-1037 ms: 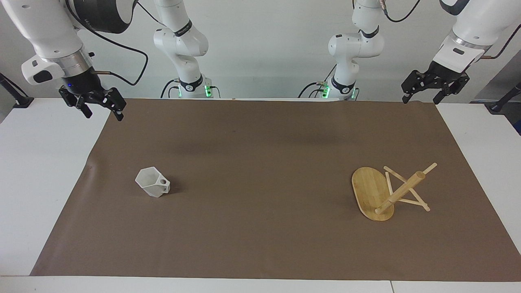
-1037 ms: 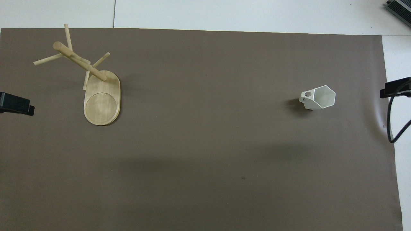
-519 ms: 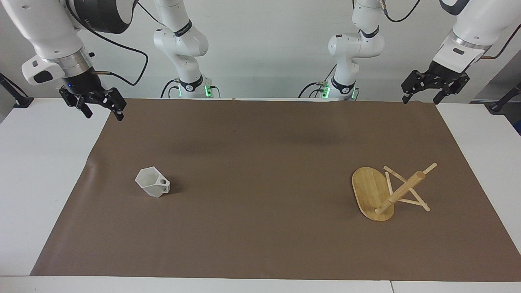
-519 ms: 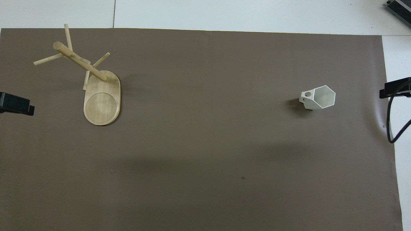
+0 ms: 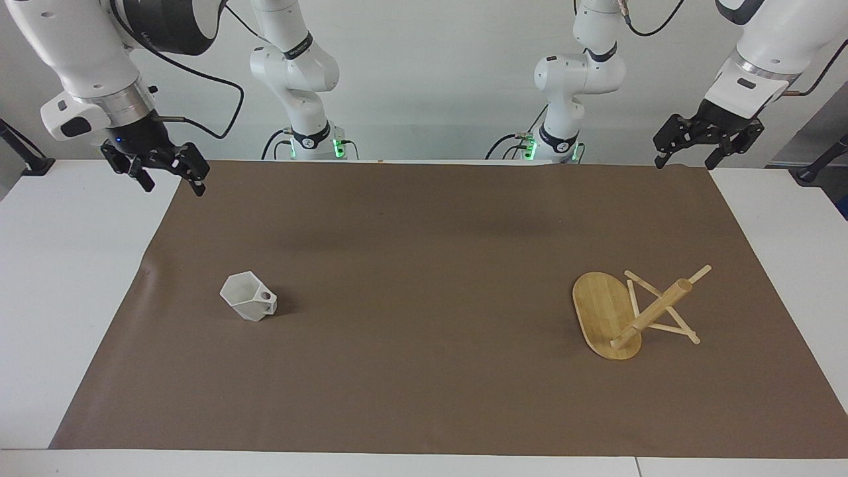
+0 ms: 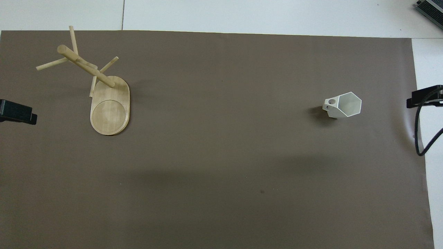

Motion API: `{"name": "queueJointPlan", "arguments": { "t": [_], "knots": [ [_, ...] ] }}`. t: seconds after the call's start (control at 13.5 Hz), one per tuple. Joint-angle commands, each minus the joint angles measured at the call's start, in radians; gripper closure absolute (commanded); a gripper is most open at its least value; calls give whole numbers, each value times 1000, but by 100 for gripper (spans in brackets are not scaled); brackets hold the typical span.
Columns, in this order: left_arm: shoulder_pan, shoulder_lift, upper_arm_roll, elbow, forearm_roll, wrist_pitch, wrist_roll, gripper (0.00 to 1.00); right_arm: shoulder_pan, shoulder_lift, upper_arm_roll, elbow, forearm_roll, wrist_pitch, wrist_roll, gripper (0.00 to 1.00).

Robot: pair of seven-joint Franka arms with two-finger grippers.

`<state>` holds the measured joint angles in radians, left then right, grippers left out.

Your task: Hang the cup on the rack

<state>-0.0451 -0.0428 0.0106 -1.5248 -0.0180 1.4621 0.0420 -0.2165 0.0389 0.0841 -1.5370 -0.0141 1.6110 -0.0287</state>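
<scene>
Right gripper [image 5: 167, 180]: fingers spread wide, nothing held, hanging over the brown mat at the right arm's end, about level with the cup [image 5: 248, 305]. Left gripper [image 5: 707, 149]: also wide and empty, waiting over the mat's edge at the left arm's end.

Landmark = cup. It sits upright on the mat, hexagonal mouth up, handle turned toward the rack [image 5: 629, 316]. I judge that leaves the faceted walls free for a pinch from above.

The rack is well apart from the cup, toward the left arm's end, about level with it. Base flat on the mat; post up, pegs sticking out on several sides.

Room: bare mat all round the cup and between it and the rack, nothing to skirt. The cup is clear of the mat's edges.

My read: nothing grasped yet. The right gripper is the closer one for the pick.
</scene>
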Motion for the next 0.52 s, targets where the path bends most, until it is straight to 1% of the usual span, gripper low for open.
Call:
{"name": "queueJointPlan", "arguments": {
  "t": [0.0,0.37,0.44],
  "knots": [
    [8,-15,-1,-14,-7,-6,9,0,-10,-19,5,-22,-3,-6,-25,0],
    [8,-15,-1,-14,-5,-6,9,0,-10,-24,8,-32,8,-5,-27,0],
    [8,-15,-1,-14,-5,-6,9,0,-12,-25,6,-32,26,-12,-34,0]
  ]
}}
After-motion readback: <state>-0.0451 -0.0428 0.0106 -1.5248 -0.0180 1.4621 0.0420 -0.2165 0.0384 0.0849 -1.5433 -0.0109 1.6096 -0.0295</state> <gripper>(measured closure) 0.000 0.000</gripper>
